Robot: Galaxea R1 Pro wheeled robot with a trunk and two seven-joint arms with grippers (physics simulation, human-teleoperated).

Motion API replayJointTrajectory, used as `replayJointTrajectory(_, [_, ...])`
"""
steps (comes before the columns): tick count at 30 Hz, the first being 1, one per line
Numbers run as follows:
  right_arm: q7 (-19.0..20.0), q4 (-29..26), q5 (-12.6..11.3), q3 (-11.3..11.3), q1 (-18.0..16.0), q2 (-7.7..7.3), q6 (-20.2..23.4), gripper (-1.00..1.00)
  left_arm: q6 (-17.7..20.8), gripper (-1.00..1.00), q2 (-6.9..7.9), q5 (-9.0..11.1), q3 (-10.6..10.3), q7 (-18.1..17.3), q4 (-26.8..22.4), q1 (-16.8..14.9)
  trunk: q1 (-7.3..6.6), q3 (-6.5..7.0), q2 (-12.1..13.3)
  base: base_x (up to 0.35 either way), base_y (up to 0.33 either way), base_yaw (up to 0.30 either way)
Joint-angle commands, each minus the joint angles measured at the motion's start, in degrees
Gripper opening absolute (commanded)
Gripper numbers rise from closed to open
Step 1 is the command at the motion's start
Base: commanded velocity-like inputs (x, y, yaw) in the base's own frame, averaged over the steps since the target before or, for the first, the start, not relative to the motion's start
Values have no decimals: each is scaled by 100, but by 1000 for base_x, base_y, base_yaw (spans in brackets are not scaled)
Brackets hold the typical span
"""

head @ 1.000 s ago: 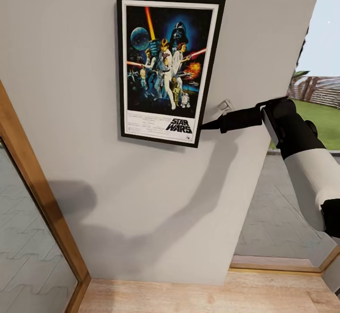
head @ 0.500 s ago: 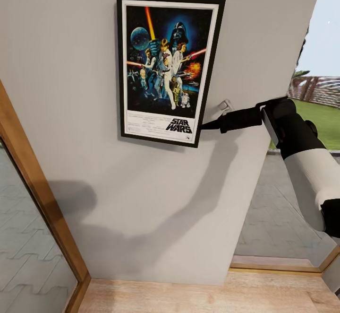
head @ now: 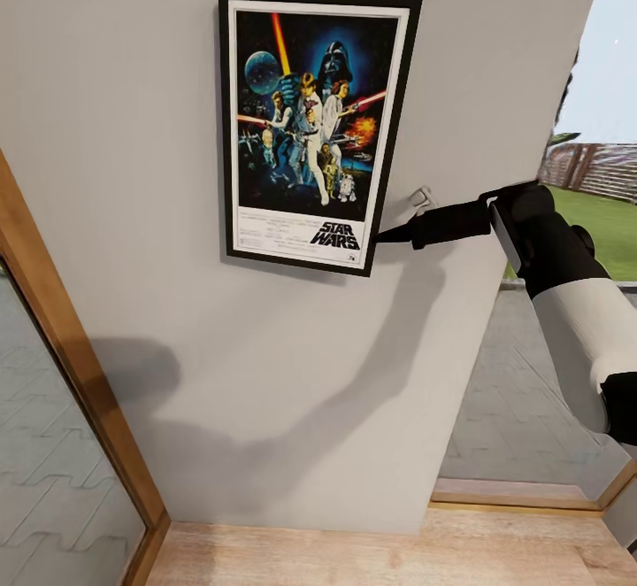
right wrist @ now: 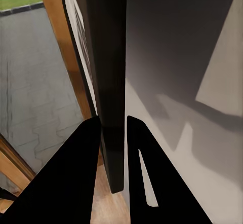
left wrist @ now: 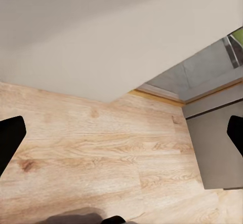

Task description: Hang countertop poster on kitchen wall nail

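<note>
The poster (head: 311,126) hangs flat against the grey wall (head: 221,373), upright, black frame and "STAR WARS" logo facing me. My right gripper (head: 382,236) reaches in from the right and is shut on the frame's lower right edge. In the right wrist view the two dark fingers (right wrist: 76,173) clamp the frame's black edge (right wrist: 109,57), the gripper (right wrist: 114,125) pinching it close to the wall. My left gripper (left wrist: 121,133) is open, its fingertips far apart over the wooden floor (left wrist: 91,148), with nothing between them.
A small pale peg (head: 422,197) sticks out of the wall just right of the poster, above my right arm. A wood-framed glass door (head: 62,365) stands at the left, and a window onto a paved yard (head: 540,373) at the right. A dark grey cabinet (left wrist: 217,143) stands on the floor.
</note>
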Motion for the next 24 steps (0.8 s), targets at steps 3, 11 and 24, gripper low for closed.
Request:
replayJointTrajectory(3, [33, 8, 134, 5, -8, -4, 21, -100, -28, 100, 1, -41, 45, -16, 5, -6, 4, -14, -12, 0, 0, 0])
replayJointTrajectory(11, [33, 8, 134, 5, -8, -4, 17, -100, -28, 100, 1, -41, 45, -16, 5, -7, 4, -14, -12, 0, 0, 0])
replayJointTrajectory(24, [33, -7, 126, 5, 38, -4, -4, -100, -28, 100, 1, -41, 45, -16, 5, -7, 4, -14, -12, 0, 0, 0])
